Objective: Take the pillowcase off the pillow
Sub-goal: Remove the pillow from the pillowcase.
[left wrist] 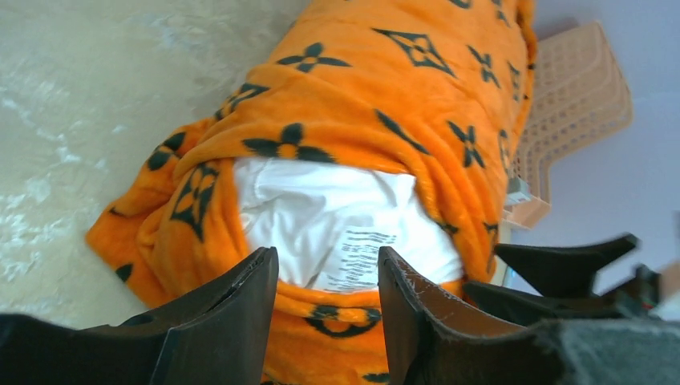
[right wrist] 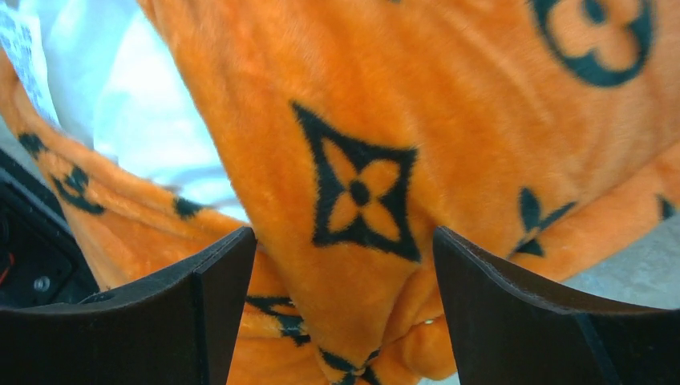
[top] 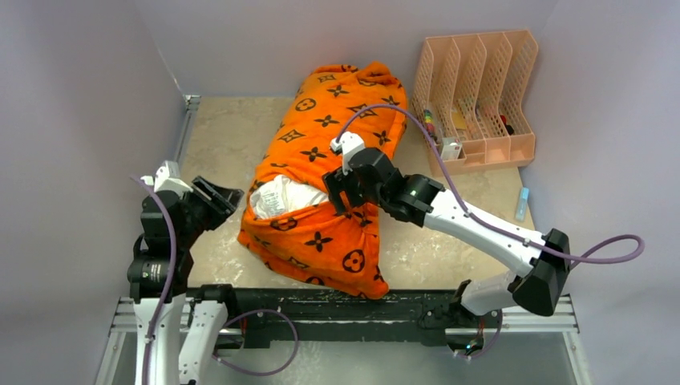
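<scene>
Tabletop [top: 232,136], pale and mottled, spreads under both pincers. And the big one: the orange pillowcase [top: 337,120] with its black flowers and diamonds runs from right beneath the right pincer [top: 333,194] away toward the far wall, its open mouth turned toward the left pincer [top: 232,199]. Inside that mouth, the white pillow [top: 281,195] bulges out, sitting between the two pincers, most of it wrapped in the cover.

Beyond the right pincer and off to its right, a pink rack [top: 481,88] stands against the back wall, well apart from the action.

Now the pincers. The right one, seen from its wrist [right wrist: 345,237], has its jaws spread wide over the plush orange fabric, gripping nothing; whether the tips press into the cloth I can't tell. The left one [left wrist: 327,261] is parted about halfway, nothing between its fingers, sitting just short of the cover's mouth and clear of the cloth.

A printed label [left wrist: 357,257] on the pillow shows straight ahead of the left pincer's gap. Small blue tube [top: 523,202] lies far out to the right pincer's right.
</scene>
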Robot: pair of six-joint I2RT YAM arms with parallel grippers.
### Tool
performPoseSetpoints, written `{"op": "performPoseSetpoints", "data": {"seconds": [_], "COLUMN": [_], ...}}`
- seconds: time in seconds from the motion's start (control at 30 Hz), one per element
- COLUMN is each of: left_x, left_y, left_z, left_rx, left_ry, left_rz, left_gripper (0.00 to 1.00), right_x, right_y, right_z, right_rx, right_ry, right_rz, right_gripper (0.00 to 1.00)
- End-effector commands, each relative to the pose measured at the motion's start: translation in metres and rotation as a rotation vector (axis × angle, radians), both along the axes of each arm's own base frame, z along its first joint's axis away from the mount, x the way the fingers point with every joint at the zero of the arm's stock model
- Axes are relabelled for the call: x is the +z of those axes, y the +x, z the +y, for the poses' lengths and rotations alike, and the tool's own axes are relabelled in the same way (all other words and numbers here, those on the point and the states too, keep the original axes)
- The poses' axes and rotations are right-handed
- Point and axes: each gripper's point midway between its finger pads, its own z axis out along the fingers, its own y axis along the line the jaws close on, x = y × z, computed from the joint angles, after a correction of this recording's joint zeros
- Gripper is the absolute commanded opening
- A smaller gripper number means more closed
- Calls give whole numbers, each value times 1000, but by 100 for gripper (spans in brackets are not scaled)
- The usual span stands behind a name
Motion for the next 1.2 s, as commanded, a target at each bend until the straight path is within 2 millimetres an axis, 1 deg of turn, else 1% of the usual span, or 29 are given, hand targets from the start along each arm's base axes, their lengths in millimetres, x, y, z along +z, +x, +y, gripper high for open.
{"op": "performPoseSetpoints", "data": {"seconds": [0.0, 0.07, 0.13, 0.17, 0.2, 0.23, 0.27, 0.3, 0.33, 0.37, 0.4, 0.43, 0.5, 0.53, 0.57, 0.6, 0.63, 0.67, 0.7, 0.73, 0.77, 0.8, 0.83, 0.93, 0.97, 1.0, 1.1, 1.17], "left_x": [33, 41, 41, 38, 34, 27, 19, 17, 20, 28, 37, 44, 45, 51, 58, 59, 55, 44, 28, 15, 5, 2, 3, 13, 13, 10, -13, -34], "left_y": [7, 9, 11, 12, 15, 19, 22, 24, 27, 32, 36, 38, 42, 37, 28, 25, 16, 12, 10, 13, 15, 17, 21, 28, 29, 29, 32, 27], "left_z": [-21, -33, -35, -35, -35, -36, -36, -35, -36, -40, -48, -63, -96, -124, -152, -172, -192, -206, -214, -214, -215, -217, -215, -207, -207, -207, -205, -214], "left_rx": [-182, -258, -293, -307, -317, -328, -337, -339, -340, -343, -360, -404, -470, -529, -575, -579, -615, -637, -647, -622, -604, -602, -577, -525, -527, -535, -538, -603], "left_ry": [51, 35, 60, 76, 84, 83, 89, 101, 104, 89, 67, 61, 88, 107, 121, 165, 210, 277, 358, 427, 469, 481, 488, 496, 503, 518, 602, 627], "left_rz": [-117, -151, -149, -133, -118, -94, -61, -46, -53, -84, -116, -135, -116, -128, -154, -172, -167, -138, -87, -41, -12, -9, -22, -74, -80, -74, 3, 43], "left_gripper": [48, 48, 49, 48, 48, 49, 48, 48, 48, 48, 48, 48, 47, 46, 46, 47, 48, 48, 49, 49, 49, 51, 52, 54, 55, 58, 60, 59], "right_x": [-16, -26, -31, -34, -37, -39, -39, -37, -33, -30, -27, -24, -21, -21, -20, -20, -21, -22, -21, -21, -17, -14, -14, -17, -19, -18, -15, -13], "right_y": [-14, -11, -7, -4, 1, 8, 15, 21, 26, 29, 31, 32, 31, 30, 29, 30, 33, 35, 37, 39, 38, 37, 36, 31, 30, 29, 31, 32], "right_z": [14, 10, 7, 4, 1, -4, -9, -13, -15, -17, -17, -15, -11, -10, -8, -10, -14, -17, -20, -22, -23, -23, -23, -18, -17, -17, -19, -21], "right_rx": [68, 45, 21, 8, -14, -49, -79, -101, -112, -117, -118, -107, -84, -83, -72, -79, -103, -122, -131, -139, -143, -139, -139, -114, -114, -111, -116, -116], "right_ry": [28, -7, -25, -27, -23, -13, 0, 17, 30, 42, 58, 82, 121, 135, 154, 171, 192, 224, 264, 310, 367, 407, 435, 471, 474, 481, 498, 505], "right_rz": [68, 79, 77, 77, 79, 87, 92, 93, 91, 90, 86, 88, 108, 115, 124, 134, 148, 170, 188, 207, 220, 224, 231, 257, 266, 267, 248, 242], "right_gripper": [83, 83, 82, 80, 74, 59, 47, 44, 28, 13, 8, 7, 4, 1, 0, 0, 0, 0, 0, 0, 0, 0, 0, 0, 0, 0, 0, 0]}}
